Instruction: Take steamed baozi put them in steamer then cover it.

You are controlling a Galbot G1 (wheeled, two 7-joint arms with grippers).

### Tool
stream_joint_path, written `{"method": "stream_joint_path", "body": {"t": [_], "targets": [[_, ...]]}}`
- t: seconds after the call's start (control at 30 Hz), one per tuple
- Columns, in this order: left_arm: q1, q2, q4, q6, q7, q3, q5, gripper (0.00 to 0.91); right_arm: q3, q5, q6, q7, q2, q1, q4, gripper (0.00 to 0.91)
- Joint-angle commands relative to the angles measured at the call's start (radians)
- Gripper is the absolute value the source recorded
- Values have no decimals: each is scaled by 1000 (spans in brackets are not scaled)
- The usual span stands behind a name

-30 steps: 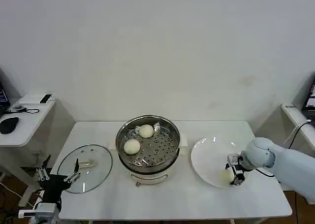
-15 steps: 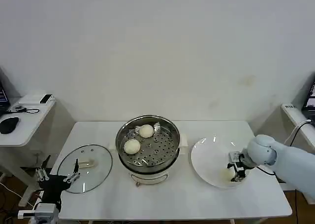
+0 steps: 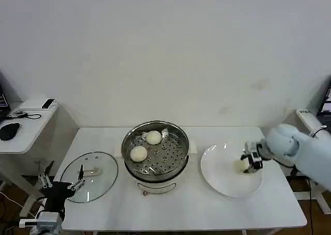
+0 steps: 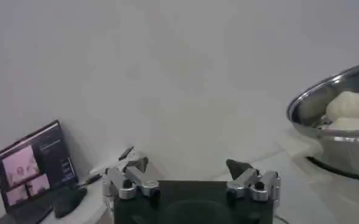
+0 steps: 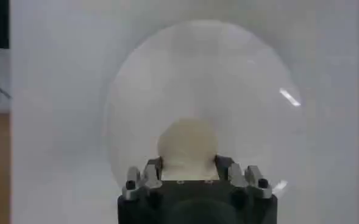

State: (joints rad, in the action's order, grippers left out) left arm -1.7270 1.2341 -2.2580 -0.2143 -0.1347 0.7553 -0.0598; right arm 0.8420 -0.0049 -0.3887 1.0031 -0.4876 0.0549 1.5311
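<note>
White table carries everything, largest first: steamer at centre, shiny pot with a perforated tray, two buns already inside, one toward the back and one nearer the left front. Glass lid lies flat on the table well to the left of the pot, handle up. White plate sits to the right of the pot. Right gripper is above the right side of the plate with a third bun pinched between its fingers, one finger on each flank of the bun; from the head camera the bun looks lifted clear of the plate, though the gap is hard to judge. Left gripper waits raised at the table's left edge near the lid, fingers spread, holding nothing. Step in hand, by my reading: carry this bun across to the steamer. To do it well, keep the squeeze light so the soft dough does not dent, rise above the pot's rim before crossing, and set it down on a bare part of the tray, right or front side, clear of the two already there
</note>
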Motion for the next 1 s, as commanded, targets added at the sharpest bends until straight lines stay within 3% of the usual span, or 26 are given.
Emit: {"method": "stream_joint_path", "body": {"t": [0.03, 0.27, 0.53, 0.7, 1.0], "targets": [[2, -8, -5, -1, 1, 1, 4, 907, 79, 90, -4, 1, -75, 301, -49, 605], [-6, 4, -10, 1, 0, 7, 3, 907, 209, 163, -20, 2, -244, 527, -62, 605], [-22, 14, -18, 3, 0, 37, 8, 907, 285, 212, -15, -1, -396, 602, -16, 605], [-38, 26, -38, 2, 1, 54, 8, 907, 333, 320, 77, 13, -468, 580, 43, 605], [-64, 43, -53, 2, 0, 91, 13, 907, 391, 218, 144, 22, -568, 527, 69, 605]]}}
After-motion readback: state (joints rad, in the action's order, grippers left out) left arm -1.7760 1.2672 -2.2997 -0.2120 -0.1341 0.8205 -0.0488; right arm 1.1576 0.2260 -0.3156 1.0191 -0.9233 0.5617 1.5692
